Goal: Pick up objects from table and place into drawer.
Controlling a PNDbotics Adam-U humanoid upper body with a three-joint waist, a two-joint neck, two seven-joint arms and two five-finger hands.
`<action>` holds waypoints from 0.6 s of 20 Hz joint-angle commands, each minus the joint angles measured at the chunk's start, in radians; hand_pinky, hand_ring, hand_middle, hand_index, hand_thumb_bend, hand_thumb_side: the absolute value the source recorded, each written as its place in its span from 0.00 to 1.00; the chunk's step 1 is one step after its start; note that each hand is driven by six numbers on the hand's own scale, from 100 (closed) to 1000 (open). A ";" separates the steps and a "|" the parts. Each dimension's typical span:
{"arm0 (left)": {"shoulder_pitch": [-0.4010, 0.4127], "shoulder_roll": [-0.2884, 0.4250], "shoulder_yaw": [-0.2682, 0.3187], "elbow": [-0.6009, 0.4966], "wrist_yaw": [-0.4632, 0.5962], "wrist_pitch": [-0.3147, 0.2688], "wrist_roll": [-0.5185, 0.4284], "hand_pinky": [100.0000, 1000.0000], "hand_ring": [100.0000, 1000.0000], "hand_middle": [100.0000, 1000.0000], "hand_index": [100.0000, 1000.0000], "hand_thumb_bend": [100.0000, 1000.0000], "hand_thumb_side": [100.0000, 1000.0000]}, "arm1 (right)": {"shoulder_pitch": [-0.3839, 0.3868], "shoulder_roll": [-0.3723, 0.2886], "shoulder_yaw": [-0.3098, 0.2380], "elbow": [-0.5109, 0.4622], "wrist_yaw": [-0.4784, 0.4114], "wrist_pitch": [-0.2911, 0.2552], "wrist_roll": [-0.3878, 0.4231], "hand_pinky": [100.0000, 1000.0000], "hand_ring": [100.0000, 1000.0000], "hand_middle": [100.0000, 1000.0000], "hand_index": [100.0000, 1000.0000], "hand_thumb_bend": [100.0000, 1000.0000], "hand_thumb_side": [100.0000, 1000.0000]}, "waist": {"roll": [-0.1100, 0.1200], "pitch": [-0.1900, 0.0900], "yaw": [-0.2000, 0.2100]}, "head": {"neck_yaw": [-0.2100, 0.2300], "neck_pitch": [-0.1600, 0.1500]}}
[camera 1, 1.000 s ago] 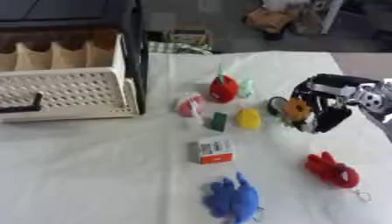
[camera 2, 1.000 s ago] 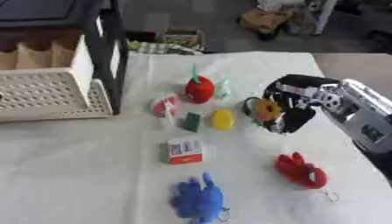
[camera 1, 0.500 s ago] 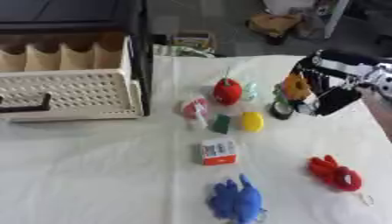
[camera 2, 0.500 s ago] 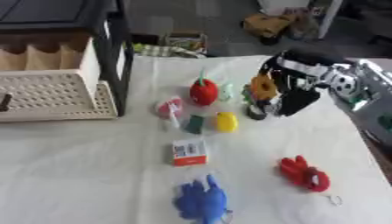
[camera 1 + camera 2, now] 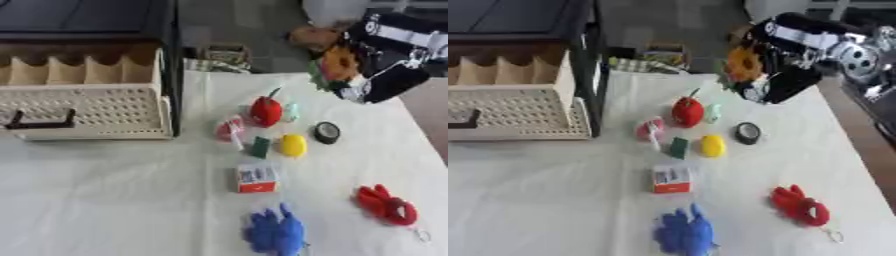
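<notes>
My right hand (image 5: 785,80) hangs above the table's far right corner, fingers curled round an orange flower-shaped toy (image 5: 743,63). The cream perforated drawer (image 5: 83,107) stands pulled out at the left, its compartments showing nothing inside. On the cloth lie a red pepper-like toy (image 5: 266,110), a pink round thing (image 5: 229,128), a small green block (image 5: 261,146), a yellow oval (image 5: 293,145), a black roll (image 5: 327,132), a red-and-white box (image 5: 257,179), a blue plush (image 5: 276,232) and a red plush (image 5: 385,206). My left hand is out of sight.
A dark cabinet frame (image 5: 171,60) surrounds the drawer. Beyond the table's far edge lie a basket-like thing (image 5: 216,56) and a brown object (image 5: 311,36) on the floor. Bare white cloth spreads over the near left.
My right hand has risen from beside the black roll and moved up toward the far edge with the orange toy. The black roll stays uncovered on the cloth. The view has shifted too.
</notes>
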 commanded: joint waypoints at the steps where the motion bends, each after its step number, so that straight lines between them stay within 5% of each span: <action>1: -0.010 0.025 0.004 -0.008 0.004 0.002 -0.008 0.00 0.00 0.00 0.74 0.00 0.18 | -0.060 0.027 -0.004 0.017 0.000 0.007 0.008 0.33 0.33 0.25 0.38 0.00 0.04 | 0.000 -0.027 0.001 | 0.008 -0.008; 12: -0.023 0.017 -0.007 -0.008 0.007 0.009 -0.026 0.00 0.00 0.00 0.74 0.00 0.17 | -0.236 0.188 0.023 0.138 0.065 0.003 0.026 0.33 0.32 0.25 0.37 0.00 0.03 | -0.013 -0.033 0.024 | -0.003 -0.016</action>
